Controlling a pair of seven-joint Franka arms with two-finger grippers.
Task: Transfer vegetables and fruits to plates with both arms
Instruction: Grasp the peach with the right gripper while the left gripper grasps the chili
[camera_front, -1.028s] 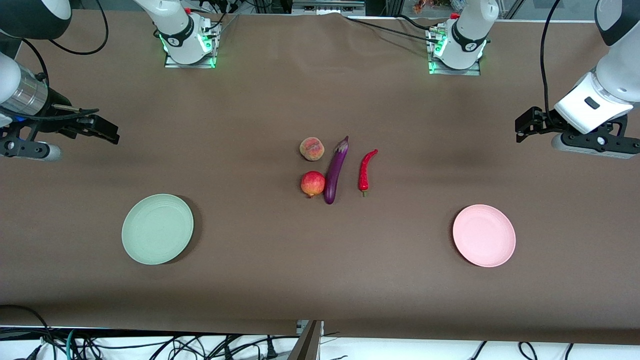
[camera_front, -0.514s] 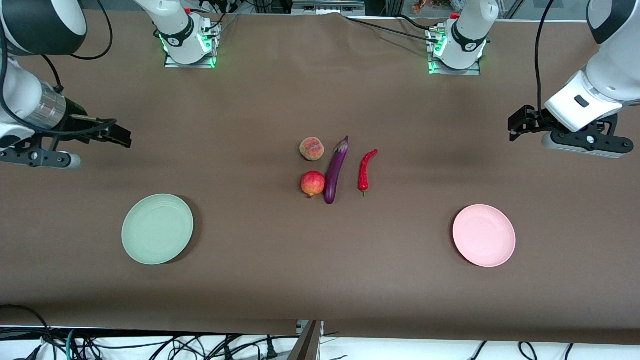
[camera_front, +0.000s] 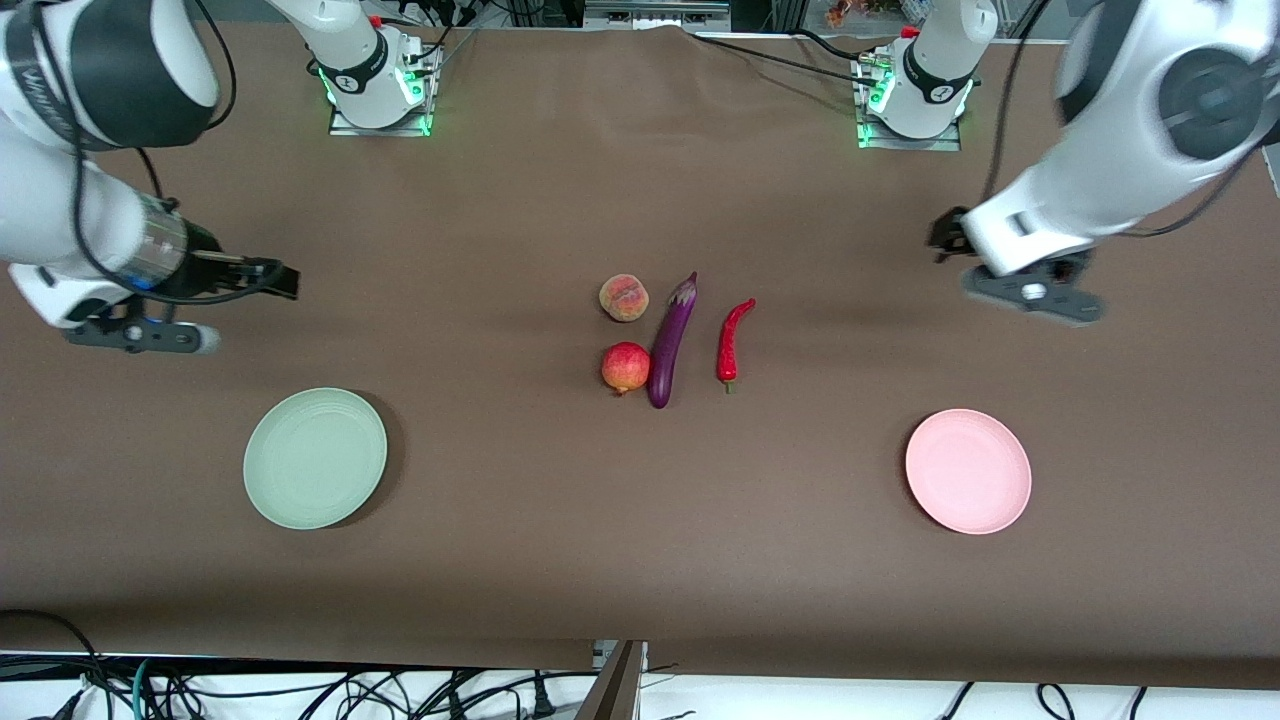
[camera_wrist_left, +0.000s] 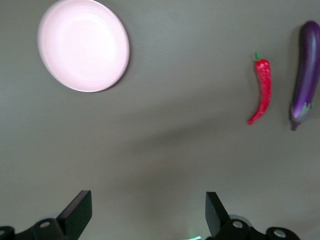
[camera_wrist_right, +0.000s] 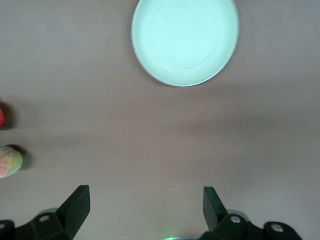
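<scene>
Table (camera_front: 560, 560): brown cloth, holds all items.
L arm (camera_front: 1120, 160): comes from base at its own end, reaches over bare cloth, above pink plate's end.
R arm (camera_front: 70, 200): same, over bare cloth at green plate's end.
Green plate (camera_front: 315, 458): nothing on it, toward R arm's end, nearer the front cam than the produce.
Pink plate (camera_front: 968, 471): nothing on it, toward L arm's end, same row as green one.
L gripper (camera_wrist_left: 149, 212): fingers wide apart, holding nothing, in the air.
R gripper (camera_wrist_right: 146, 207): fingers wide apart, holding nothing, in the air.
Eggplant (camera_front: 671, 340): mid-table, lying lengthwise, cap end away from front cam.
Chili (camera_front: 732, 343): beside eggplant, on L arm's side, not touching; stem end toward front cam.
Red fruit (camera_front: 625, 367): touching eggplant, on R arm's side.
Peach (camera_front: 624, 298): just beside eggplant, farther from front cam than red fruit.
</scene>
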